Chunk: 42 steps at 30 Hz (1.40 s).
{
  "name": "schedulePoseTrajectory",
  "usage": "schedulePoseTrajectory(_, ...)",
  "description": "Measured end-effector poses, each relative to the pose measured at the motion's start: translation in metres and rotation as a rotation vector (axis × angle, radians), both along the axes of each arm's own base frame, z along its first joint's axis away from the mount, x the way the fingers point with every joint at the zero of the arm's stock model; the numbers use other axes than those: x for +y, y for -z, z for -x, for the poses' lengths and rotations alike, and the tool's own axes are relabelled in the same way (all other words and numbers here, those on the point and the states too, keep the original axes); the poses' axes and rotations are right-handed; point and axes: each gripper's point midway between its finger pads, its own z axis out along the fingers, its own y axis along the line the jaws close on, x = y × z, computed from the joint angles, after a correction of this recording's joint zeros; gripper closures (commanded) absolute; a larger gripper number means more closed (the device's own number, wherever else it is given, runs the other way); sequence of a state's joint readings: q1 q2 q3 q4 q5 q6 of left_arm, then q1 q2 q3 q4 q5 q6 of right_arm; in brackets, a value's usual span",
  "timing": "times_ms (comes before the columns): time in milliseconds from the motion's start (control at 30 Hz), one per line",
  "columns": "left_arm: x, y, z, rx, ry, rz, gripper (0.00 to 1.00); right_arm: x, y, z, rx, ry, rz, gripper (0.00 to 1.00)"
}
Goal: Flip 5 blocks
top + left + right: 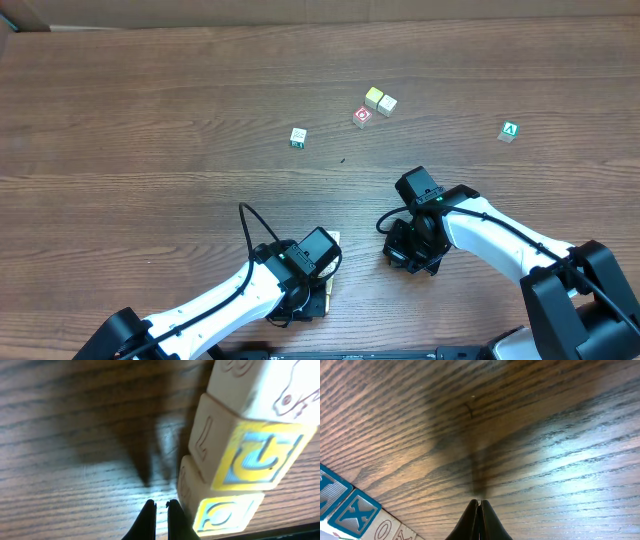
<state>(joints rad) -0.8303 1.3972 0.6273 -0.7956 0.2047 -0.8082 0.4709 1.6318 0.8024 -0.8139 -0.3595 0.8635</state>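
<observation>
The wood-grain table (150, 100) carries everything, and both arms crouch over its near edge. The left arm (215, 300) comes in from the lower left and the right arm (500, 235) from the lower right, wrists bent down. I judge this a pose that leaves the far cubes clear, not work on any one of them. The left gripper (160, 506) has its jaws drawn together to a hairline gap with nothing between them. The right gripper (479, 505) is pressed fully closed, also empty, its tips over bare wood. The blocks lie in two groups. On the far half of the table, seen only from overhead, a cream cube (387, 104) touches a yellowish cube (373, 97). A white cube with green marks (297, 137) sits alone, well apart to their left. The red-faced cube (362, 117) just beside the pair and the green "A" cube (509, 131) far to the right are not for flipping. Overhead, the arms hide what lies under them, save a pale corner (333, 238) by the left wrist. The left wrist view fills that in: a line of three pale blocks (240, 455), face to face, just beside the fingers, with yellow letters on yellow-framed blue on one side. The right wrist view catches a blue-framed "X" block (357, 510) and lettered neighbours at its lower-left corner. Which five are meant I cannot tell.
</observation>
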Motion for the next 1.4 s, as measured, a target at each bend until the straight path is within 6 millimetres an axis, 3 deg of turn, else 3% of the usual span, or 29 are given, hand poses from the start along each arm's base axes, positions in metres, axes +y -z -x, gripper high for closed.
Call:
schedulePoseTrajectory(200,0.011,-0.003,0.021,0.099,-0.002,-0.037,0.96,0.0,0.0,0.0,0.001,0.0,-0.002,0.96)
schedulePoseTrajectory(567,-0.01,-0.009,0.03,0.163,0.023,0.083,0.96,0.001,0.0,0.0,0.001,0.0,-0.003,0.96)
schedulePoseTrajectory(1400,-0.018,-0.006,0.014,0.085,0.03,0.108,0.96,0.0,0.0,0.0,0.001,0.0,-0.003,0.96)
